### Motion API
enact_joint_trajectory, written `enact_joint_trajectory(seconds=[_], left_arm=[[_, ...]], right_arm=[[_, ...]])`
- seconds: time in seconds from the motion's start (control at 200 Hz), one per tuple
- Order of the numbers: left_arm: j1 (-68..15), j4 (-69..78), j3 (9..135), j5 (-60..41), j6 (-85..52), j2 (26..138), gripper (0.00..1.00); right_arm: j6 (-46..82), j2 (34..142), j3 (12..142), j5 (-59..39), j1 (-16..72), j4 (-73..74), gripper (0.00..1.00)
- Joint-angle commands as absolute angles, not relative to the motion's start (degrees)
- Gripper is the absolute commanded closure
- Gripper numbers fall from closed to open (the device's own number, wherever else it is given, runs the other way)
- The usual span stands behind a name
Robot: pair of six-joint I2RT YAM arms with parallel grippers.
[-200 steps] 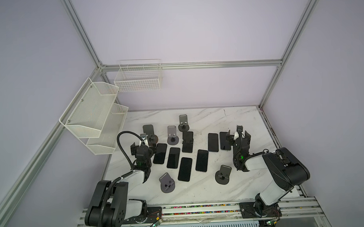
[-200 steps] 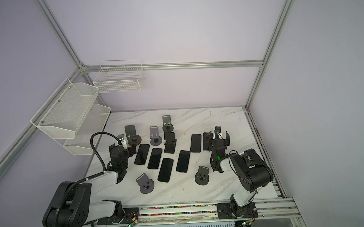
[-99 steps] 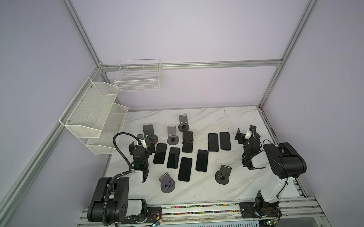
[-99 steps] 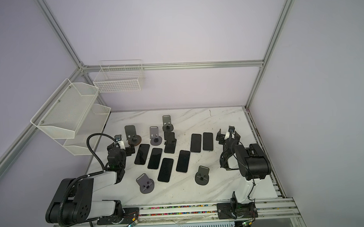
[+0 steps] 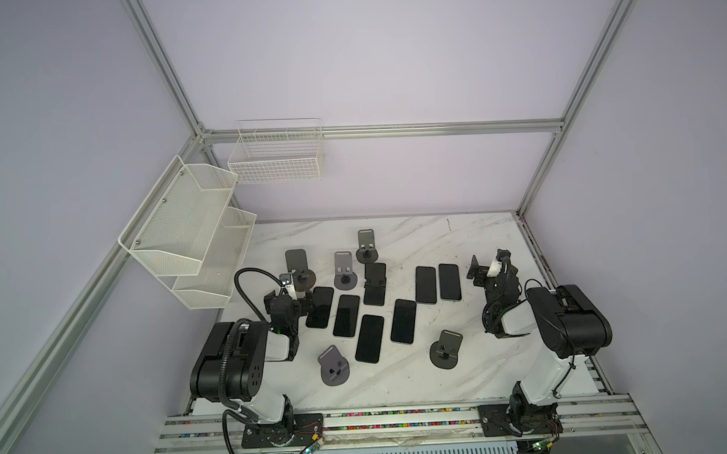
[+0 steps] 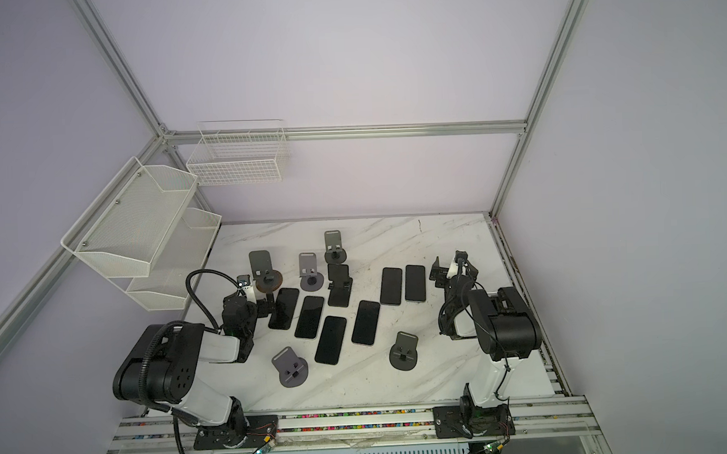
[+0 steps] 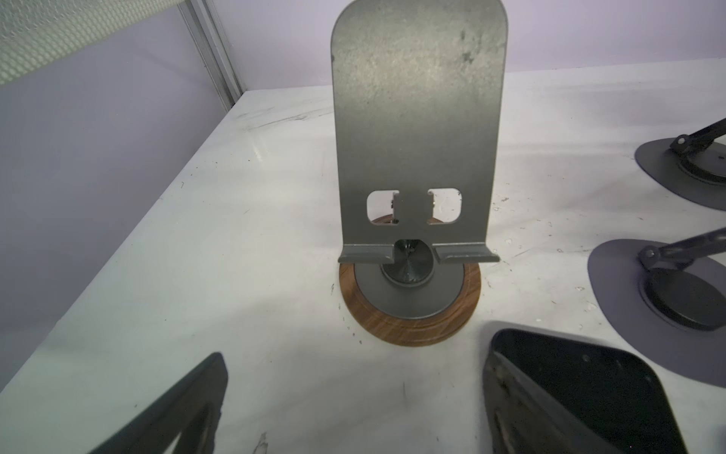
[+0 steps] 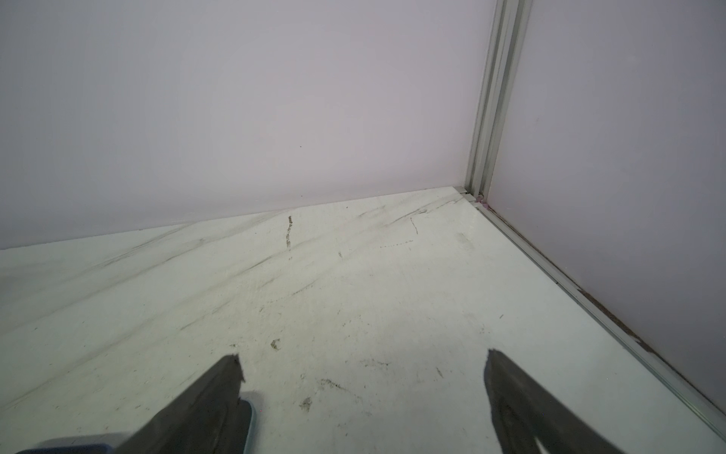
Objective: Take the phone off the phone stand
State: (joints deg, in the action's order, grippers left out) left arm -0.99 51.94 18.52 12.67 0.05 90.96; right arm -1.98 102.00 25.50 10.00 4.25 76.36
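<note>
Counting gives six phones (image 5: 403, 321) lying flat at mid-table and six stands, so the removal step is judged done or nearly done. Five stands show bare. That incl. the wood-base stand (image 7: 416, 129), whose plate and lip are empty in the left wrist view. The dark stand (image 5: 374, 273) at ctr is the one doubt: black on black, so the top views cannot show whether a phone rests on it. The left claw (image 7: 355, 348) is spread wide w/ nothing between its fingers. It faces the wood-base stand, and one finger is close by the leftmost phone (image 5: 319, 306). The right claw (image 8: 361, 355) is likewise spread wide and empty. It sits just beside the rightmost phone (image 5: 450, 281) and points at the bare far right corner. Next move, as judged: check the dark stand. If loaded, grip the phone across its long edges, lift it clear of the lip, then lay it in a free spot. If bare, retract both arms. Open room is the far right corner of the table (image 5: 463, 382) and the near strip around the two near stands. Gaps between the ctr phones are narrow. Limits are the frame rail (image 8: 589, 314) along the right edge and the wire shelves (image 5: 187, 217) overhanging the far left side.
</note>
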Motion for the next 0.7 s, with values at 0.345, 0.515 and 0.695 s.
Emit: enact_joint_trajectory(seconds=[0.345, 0.515, 0.695], left_arm=[[-0.4, 53.5, 21.9, 11.0, -0.1, 89.9, 0.00], [-0.5, 53.5, 21.9, 11.0, -0.1, 89.9, 0.00], [-0.5, 53.5, 21.9, 10.9, -0.1, 89.9, 0.00]], right_arm=[[-1.8, 102.0, 26.1, 9.7, 4.5, 77.9, 0.03], [-1.8, 102.0, 26.2, 9.8, 4.4, 77.6, 0.03], [-2.1, 102.0, 26.6, 10.1, 4.6, 76.7, 0.03]])
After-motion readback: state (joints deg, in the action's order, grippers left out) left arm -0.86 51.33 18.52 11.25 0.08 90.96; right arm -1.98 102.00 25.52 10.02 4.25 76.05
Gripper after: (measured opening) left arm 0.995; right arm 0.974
